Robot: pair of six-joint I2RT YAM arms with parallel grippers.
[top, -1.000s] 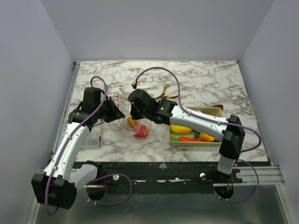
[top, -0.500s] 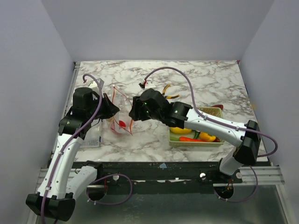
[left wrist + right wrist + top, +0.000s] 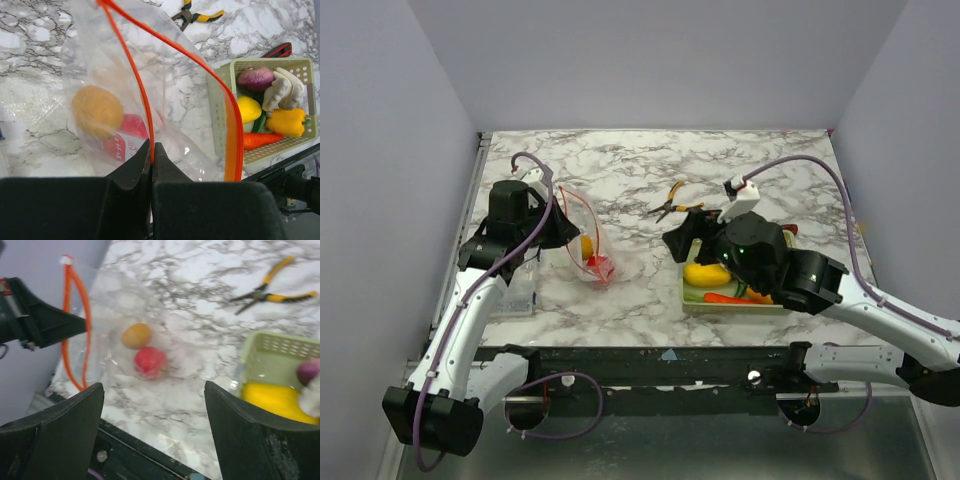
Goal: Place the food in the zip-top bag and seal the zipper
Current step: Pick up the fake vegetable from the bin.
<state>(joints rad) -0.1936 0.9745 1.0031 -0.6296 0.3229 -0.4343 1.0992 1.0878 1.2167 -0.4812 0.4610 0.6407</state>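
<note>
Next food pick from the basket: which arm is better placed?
Right. The right tool is open and empty, next to the basket. The left tool is shut on the zip-top bag at its zipper, holding the mouth up; letting go would likely collapse it.

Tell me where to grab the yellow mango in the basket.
Come from straight above with the open right gripper and pinch the yellow mango across its narrow middle. It lies lengthwise and uncovered, and the basket walls likely block the sides.
</note>
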